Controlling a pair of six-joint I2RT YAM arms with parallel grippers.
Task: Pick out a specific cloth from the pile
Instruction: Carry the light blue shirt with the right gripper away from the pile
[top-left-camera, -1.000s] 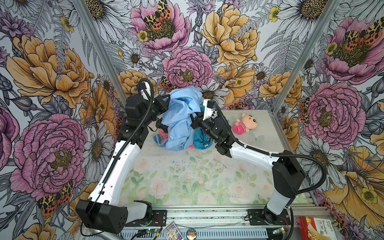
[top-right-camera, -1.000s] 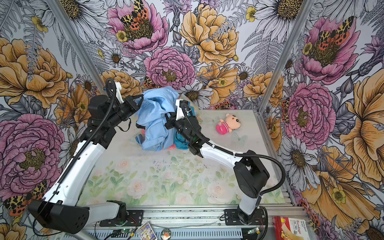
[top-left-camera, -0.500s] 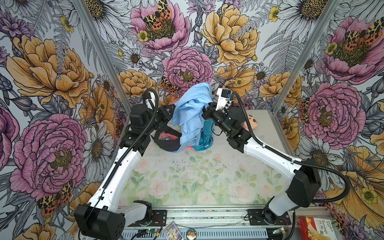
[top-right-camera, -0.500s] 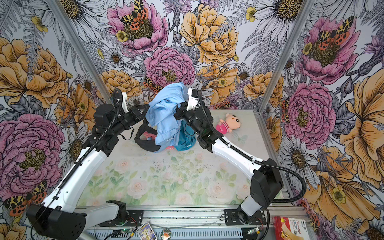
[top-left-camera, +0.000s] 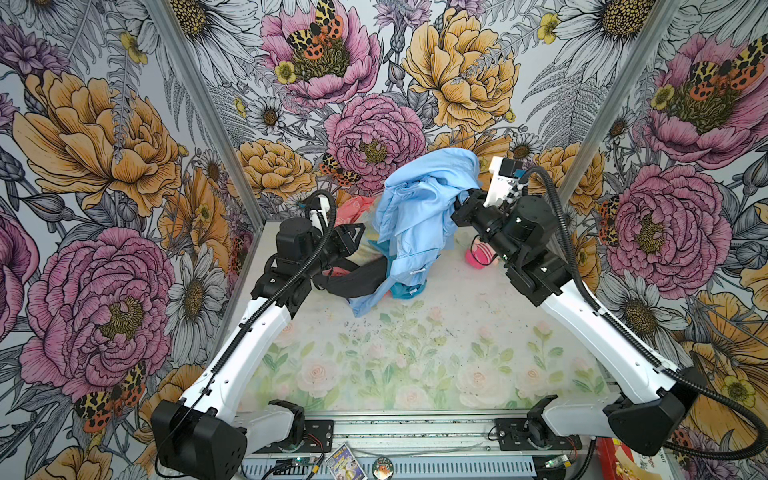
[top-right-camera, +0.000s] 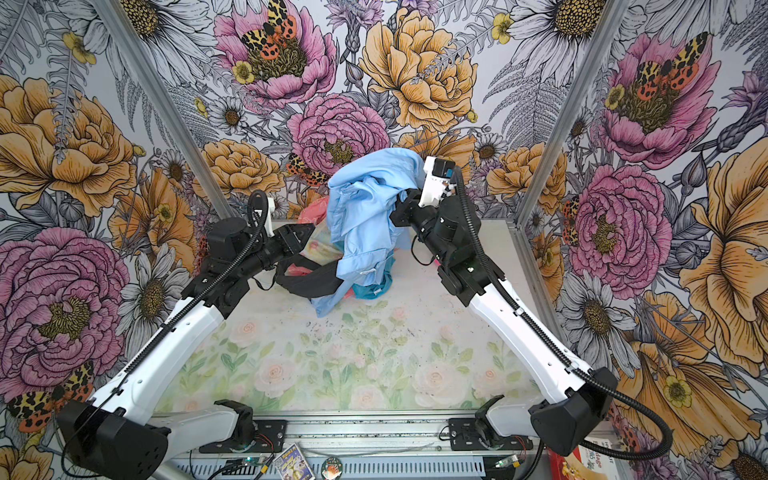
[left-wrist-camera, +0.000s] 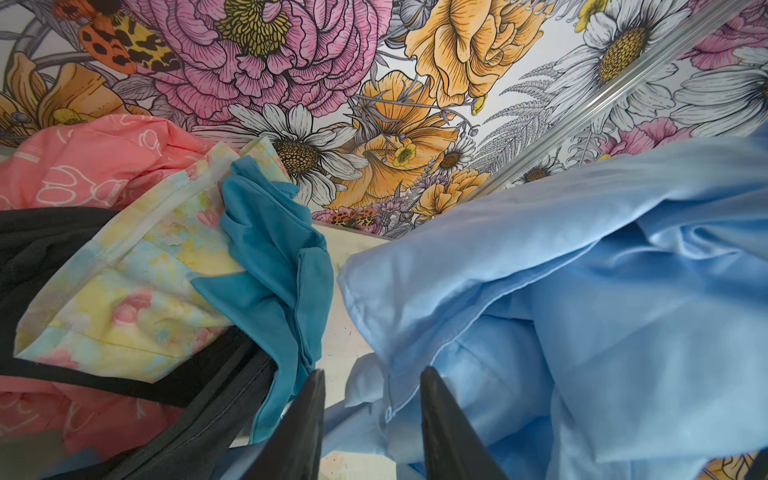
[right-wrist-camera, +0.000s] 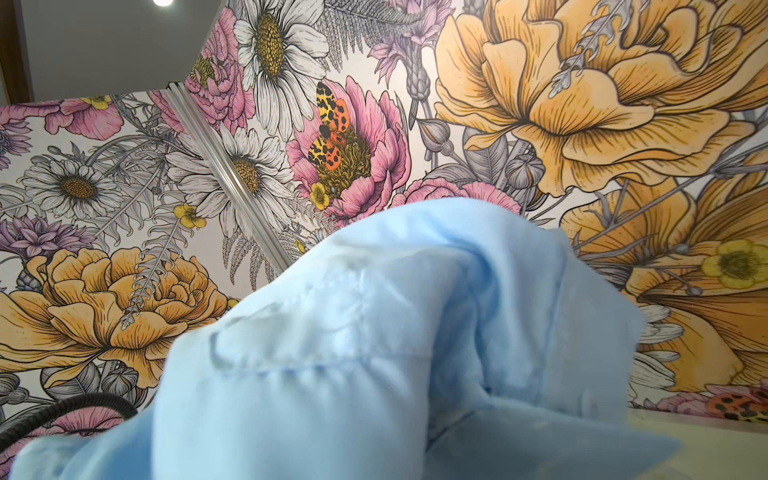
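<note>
Hanging from the clamped right tool, the cloth drapes beside the parted left tool.

cloth above pile, toy right

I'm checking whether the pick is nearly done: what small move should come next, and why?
Probably lift the right gripper higher, away from the pile. It is shut on the cloth, held high, but the cloth's lower end drapes onto the pile; the left gripper is open, gripping nothing.
</note>
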